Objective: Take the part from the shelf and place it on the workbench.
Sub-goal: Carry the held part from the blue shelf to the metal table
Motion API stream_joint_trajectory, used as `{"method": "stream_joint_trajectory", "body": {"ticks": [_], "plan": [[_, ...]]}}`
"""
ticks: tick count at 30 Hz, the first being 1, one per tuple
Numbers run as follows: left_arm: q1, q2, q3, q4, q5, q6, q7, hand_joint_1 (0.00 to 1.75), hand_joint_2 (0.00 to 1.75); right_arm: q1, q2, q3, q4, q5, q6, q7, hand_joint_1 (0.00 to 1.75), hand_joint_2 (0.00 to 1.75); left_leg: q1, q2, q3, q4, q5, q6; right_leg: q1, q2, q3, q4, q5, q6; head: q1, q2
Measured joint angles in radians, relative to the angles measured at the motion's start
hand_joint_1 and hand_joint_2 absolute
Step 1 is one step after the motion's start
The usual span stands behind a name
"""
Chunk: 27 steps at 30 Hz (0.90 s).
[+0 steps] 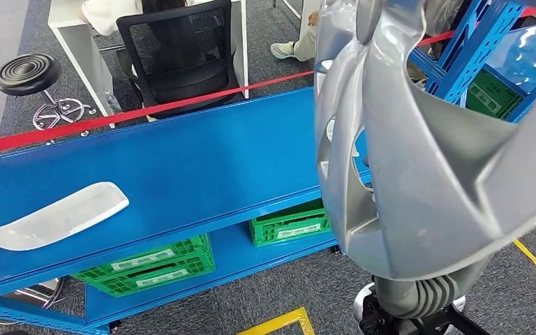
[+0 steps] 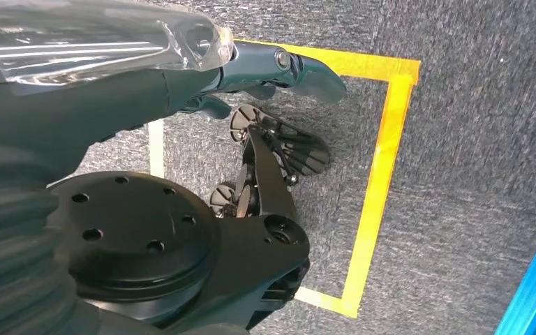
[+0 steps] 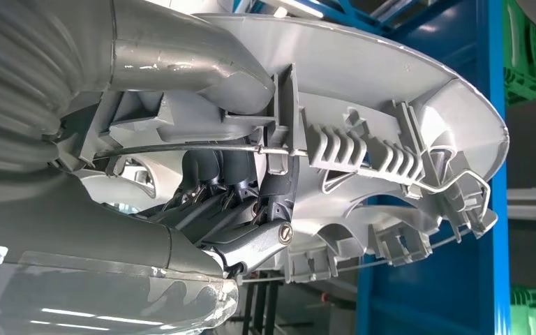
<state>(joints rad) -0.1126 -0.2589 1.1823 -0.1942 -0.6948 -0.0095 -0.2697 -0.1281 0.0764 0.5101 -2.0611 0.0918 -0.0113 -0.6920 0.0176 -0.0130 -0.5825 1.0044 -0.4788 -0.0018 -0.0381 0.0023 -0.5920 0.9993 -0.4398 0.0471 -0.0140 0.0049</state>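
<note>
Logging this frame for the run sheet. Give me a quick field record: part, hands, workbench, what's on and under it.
part: silver wheel cover, raised close to the head camera
right hand: grips the wheel cover from its ribbed back side, fingers through an opening
left hand: hangs over the grey carpet and yellow floor tape, holding nothing
workbench: blue bench top, wheel cover not yet on it
on bench: long white trim piece near its left end
under bench: green crates on the lower shelf
</note>
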Motion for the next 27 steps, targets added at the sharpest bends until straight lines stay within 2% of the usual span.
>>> {"method": "stream_joint_trajectory", "body": {"ticks": [4, 6, 7, 8, 9, 11, 12, 13, 14, 16, 17, 18, 20, 22, 23, 24, 26, 27], "plan": [[0.0, 0.002, 0.006, 0.0, 0.004, 0.006, -0.001, 0.0, 1.75, -0.005, 0.001, 0.005, 0.018, -0.013, 0.011, 0.0, 1.75, 1.75, -0.009, -0.001, 0.0, 0.004, -0.003, 0.011, -0.008, 0.0, 0.003, -0.002, 0.001, 0.012, 0.0, 0.0], [0.0, 0.003, 0.009, 0.0, 0.004, 0.008, -0.003, 0.0, 1.75, -0.005, 0.002, 0.007, 0.024, -0.017, 0.013, 0.0, 1.75, 1.75, -0.009, -0.001, 0.003, -0.002, 0.003, 0.021, -0.011, 0.0, 0.005, -0.004, 0.002, 0.019, 0.0, 0.0], [0.0, 0.003, 0.011, 0.0, 0.004, 0.008, -0.004, 0.0, 1.75, -0.005, 0.003, 0.007, 0.027, -0.018, 0.015, 0.0, 1.75, 1.75, -0.008, -0.001, 0.006, -0.007, 0.008, 0.027, -0.011, -0.001, 0.001, 0.006, -0.008, 0.02, 0.0, 0.0], [0.0, 0.003, 0.012, 0.0, 0.004, 0.008, -0.005, 0.0, 1.75, -0.005, 0.003, 0.007, 0.029, -0.019, 0.018, 0.0, 1.75, 1.75, -0.006, 0.0, 0.007, -0.012, 0.012, 0.033, -0.01, -0.001, -0.01, 0.034, -0.031, 0.019, 0.001, 0.0], [0.0, 0.003, 0.012, 0.0, 0.004, 0.008, -0.006, 0.0, 1.75, -0.005, 0.003, 0.007, 0.032, -0.02, 0.021, 0.0, 1.75, 1.75, -0.005, 0.002, 0.008, -0.016, 0.016, 0.037, -0.008, -0.001, -0.03, 0.086, -0.066, 0.016, 0.002, 0.0], [0.0, 0.002, 0.014, 0.0, 0.004, 0.008, -0.007, 0.0, 1.75, -0.005, 0.003, 0.007, 0.04, -0.023, 0.027, 0.0, 1.75, 1.75, -0.009, 0.003, 0.005, -0.016, 0.018, 0.041, -0.002, -0.001, -0.087, 0.233, -0.143, 0.013, 0.003, 0.0], [0.001, 0.002, 0.014, 0.0, 0.004, 0.008, -0.007, 0.0, 1.75, -0.004, 0.003, 0.007, 0.044, -0.024, 0.028, 0.0, 1.75, 1.75, -0.011, 0.003, 0.004, -0.016, 0.019, 0.042, 0.0, -0.001, -0.105, 0.286, -0.162, 0.011, 0.003, 0.0], [0.001, 0.003, 0.015, 0.0, 0.004, 0.008, -0.007, 0.0, 1.75, -0.002, 0.003, 0.007, 0.048, -0.024, 0.029, 0.0, 1.75, 1.75, -0.013, 0.003, 0.003, -0.015, 0.02, 0.041, 0.001, -0.001, -0.105, 0.303, -0.162, 0.008, 0.003, 0.0], [0.001, 0.002, 0.015, 0.0, 0.004, 0.008, -0.008, 0.0, 1.75, -0.001, 0.003, 0.007, 0.052, -0.025, 0.031, 0.0, 1.75, 1.75, -0.013, 0.002, 0.002, -0.015, 0.02, 0.041, 0.001, -0.001, -0.082, 0.273, -0.144, 0.004, 0.003, 0.0], [0.001, 0.002, 0.015, 0.0, 0.004, 0.008, -0.008, 0.0, 1.75, 0.0, 0.004, 0.007, 0.059, -0.025, 0.034, 0.0, 1.75, 1.75, -0.013, -0.002, 0.001, -0.01, 0.021, 0.036, 0.002, -0.001, 0.005, 0.129, -0.095, -0.005, 0.003, 0.0], [0.001, 0.002, 0.015, 0.0, 0.003, 0.008, -0.009, 0.0, 1.75, 0.001, 0.004, 0.006, 0.062, -0.026, 0.036, 0.0, 1.75, 1.75, -0.014, -0.003, -0.001, -0.007, 0.022, 0.031, 0.004, -0.001, 0.039, 0.071, -0.077, -0.009, 0.002, 0.0], [0.002, 0.002, 0.015, 0.0, 0.003, 0.008, -0.009, 0.0, 1.75, 0.002, 0.006, 0.006, 0.065, -0.026, 0.039, 0.001, 1.75, 1.75, -0.015, -0.004, -0.003, -0.004, 0.023, 0.025, 0.006, 0.0, 0.059, 0.034, -0.069, -0.012, 0.002, 0.0], [0.002, 0.002, 0.015, 0.0, 0.003, 0.008, -0.01, 0.0, 1.75, 0.003, 0.01, 0.004, 0.071, -0.028, 0.043, 0.001, 1.75, 1.75, -0.016, -0.004, -0.007, -0.002, 0.028, 0.01, 0.011, 0.001, 0.06, 0.025, -0.064, -0.022, 0.001, 0.0], [0.002, 0.002, 0.015, 0.0, 0.002, 0.009, -0.01, 0.0, 1.75, 0.002, 0.019, 0.0, 0.077, -0.03, 0.048, 0.001, 1.75, 1.75, -0.014, -0.003, -0.015, 0.002, 0.024, -0.003, 0.008, 0.0, 0.052, 0.021, -0.059, -0.036, 0.001, 0.0], [0.003, 0.002, 0.015, 0.0, 0.001, 0.009, -0.01, 0.0, 1.75, 0.001, 0.023, -0.003, 0.081, -0.032, 0.05, 0.001, 1.75, 1.75, -0.012, -0.001, -0.025, 0.021, 0.005, -0.008, 0.006, -0.002, 0.046, 0.019, -0.053, -0.044, 0.0, 0.0], [0.003, 0.002, 0.015, 0.0, -0.001, 0.009, -0.011, 0.0, 1.75, 0.001, 0.029, -0.007, 0.085, -0.034, 0.054, 0.001, 1.75, 1.75, -0.011, 0.001, -0.043, 0.062, -0.029, -0.013, 0.005, -0.004, 0.039, 0.018, -0.047, -0.051, -0.001, 0.0], [0.003, 0.002, 0.015, 0.0, -0.003, 0.009, -0.011, 0.0, 1.75, 0.0, 0.036, -0.013, 0.094, -0.04, 0.06, 0.001, 1.75, 1.75, -0.008, 0.004, -0.091, 0.192, -0.112, -0.021, 0.006, -0.007, 0.023, 0.019, -0.036, -0.057, -0.003, 0.0], [0.003, 0.002, 0.015, 0.0, -0.003, 0.009, -0.011, 0.0, 1.75, 0.0, 0.038, -0.016, 0.099, -0.043, 0.062, 0.001, 1.75, 1.75, -0.007, 0.004, -0.11, 0.25, -0.139, -0.024, 0.007, -0.009, 0.015, 0.02, -0.03, -0.057, -0.003, 0.0]]}}
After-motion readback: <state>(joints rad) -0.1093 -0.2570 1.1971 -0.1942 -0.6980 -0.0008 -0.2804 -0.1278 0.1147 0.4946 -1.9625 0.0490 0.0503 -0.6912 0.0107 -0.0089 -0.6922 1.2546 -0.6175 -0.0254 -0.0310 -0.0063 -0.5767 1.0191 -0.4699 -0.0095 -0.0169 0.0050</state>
